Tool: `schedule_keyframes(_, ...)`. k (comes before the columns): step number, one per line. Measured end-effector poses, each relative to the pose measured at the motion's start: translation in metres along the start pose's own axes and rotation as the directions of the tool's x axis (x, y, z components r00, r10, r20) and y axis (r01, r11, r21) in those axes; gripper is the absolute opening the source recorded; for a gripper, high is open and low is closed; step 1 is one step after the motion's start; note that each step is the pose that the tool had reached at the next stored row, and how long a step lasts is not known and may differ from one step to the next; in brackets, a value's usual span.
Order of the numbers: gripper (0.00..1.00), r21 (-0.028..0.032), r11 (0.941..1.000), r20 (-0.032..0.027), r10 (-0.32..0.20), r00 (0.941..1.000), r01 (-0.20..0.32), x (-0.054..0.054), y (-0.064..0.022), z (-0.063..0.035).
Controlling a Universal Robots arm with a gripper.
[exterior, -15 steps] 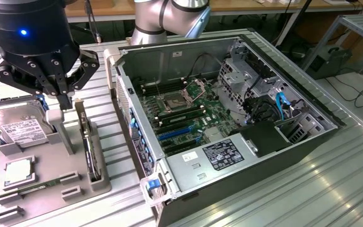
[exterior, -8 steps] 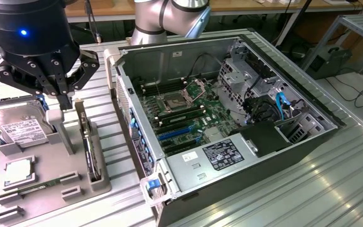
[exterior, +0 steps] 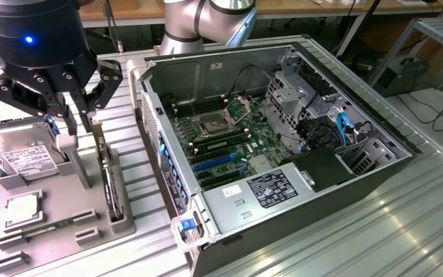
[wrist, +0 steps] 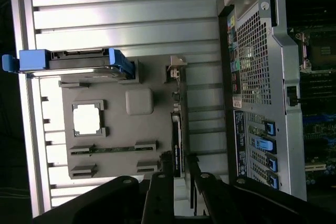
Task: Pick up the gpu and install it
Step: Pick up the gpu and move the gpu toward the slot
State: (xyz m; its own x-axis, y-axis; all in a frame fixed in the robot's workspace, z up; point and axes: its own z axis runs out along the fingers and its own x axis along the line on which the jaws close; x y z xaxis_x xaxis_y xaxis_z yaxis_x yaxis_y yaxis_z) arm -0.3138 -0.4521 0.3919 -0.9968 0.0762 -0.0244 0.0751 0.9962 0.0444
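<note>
The tool [exterior: 78,124] is being held open. Its two fingers [wrist: 157,195] are being kept apart and nothing is being gripped.

The gpu [exterior: 112,184] is being kept on its thin edge in a slot of the gray tray [exterior: 60,193], right under the tool. In the wrist view, the card is being lined up with the gap between the fingers. As far as can be told, it is not being touched.

Some things could go wrong here. The card is thin. If the tool is a little off to one side, a finger could be pushed onto the card's top edge, and the card could be bent or tipped. If the card is being squeezed too near one end, it could be tilted and get stuck in its slot. A gray post [exterior: 75,158] is standing just beside the tool and could be bumped by a finger.

A bit farther from the tool, a hard drive [exterior: 25,156] is being held on the tray. Farther still, the open computer case [exterior: 229,210] is lying on the counter [exterior: 375,231]. Its walls and wires are crowded around the blue slots [exterior: 214,163], so the card could be knocked there.

The tool is being pointed straight down at the tray. The arm [exterior: 206,23] is being bent over from behind the case.
</note>
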Motion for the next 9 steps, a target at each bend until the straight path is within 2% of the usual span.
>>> schedule_keyframes(1, 0.24, 0.0000, 1.0000, 0.0000, 0.000, 1.0000, 0.000, 0.0000, 0.0000, 0.0000)
schedule_keyframes(5, 0.48, 0.0000, 1.0000, 0.0000, 0.000, 1.0000, 0.000, 0.0000, 0.0000, 0.0000)
schedule_keyframes(6, 0.48, 0.0000, 1.0000, 0.0000, 0.000, 1.0000, 0.000, 0.0000, 0.0000, 0.0000)
schedule_keyframes(8, 0.60, 0.0000, 1.0000, 0.0000, 0.000, 1.0000, 0.000, 0.0000, 0.0000, 0.0000)
schedule_keyframes(9, 0.60, 0.0000, 1.0000, 0.0001, 0.000, 1.0000, 0.000, 0.0000, 0.0000, 0.0000)
